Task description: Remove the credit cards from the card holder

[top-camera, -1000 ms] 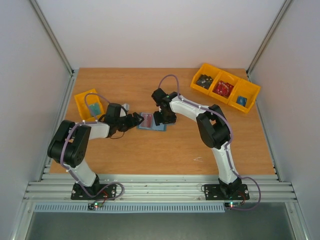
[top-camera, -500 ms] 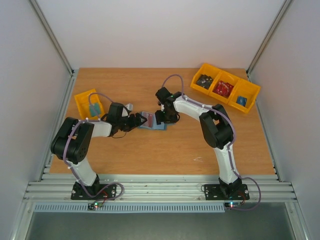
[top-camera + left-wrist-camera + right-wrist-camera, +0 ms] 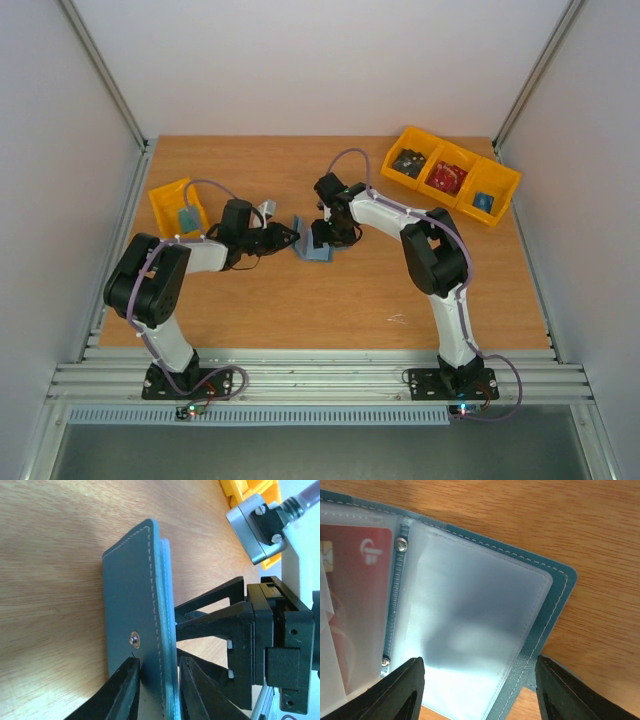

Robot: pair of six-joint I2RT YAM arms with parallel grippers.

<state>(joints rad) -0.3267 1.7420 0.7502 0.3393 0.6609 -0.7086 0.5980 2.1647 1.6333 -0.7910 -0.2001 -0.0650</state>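
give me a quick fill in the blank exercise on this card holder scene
The card showing in the clear sleeve of the card holder is ___.
The jaws of the right gripper stand ___ above the holder's pale lining.
The yellow bin row at the far right has ___ compartments.
The single yellow bin stands on the ___ arm's side.
Missing words: red; open; three; left

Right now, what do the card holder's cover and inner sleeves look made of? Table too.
card holder cover: teal leather or faux leather, matte, pale stitched edge, metal rivet.
inner sleeves: clear glossy plastic, red card showing through.
table: wood or wood-look laminate, visible grain.
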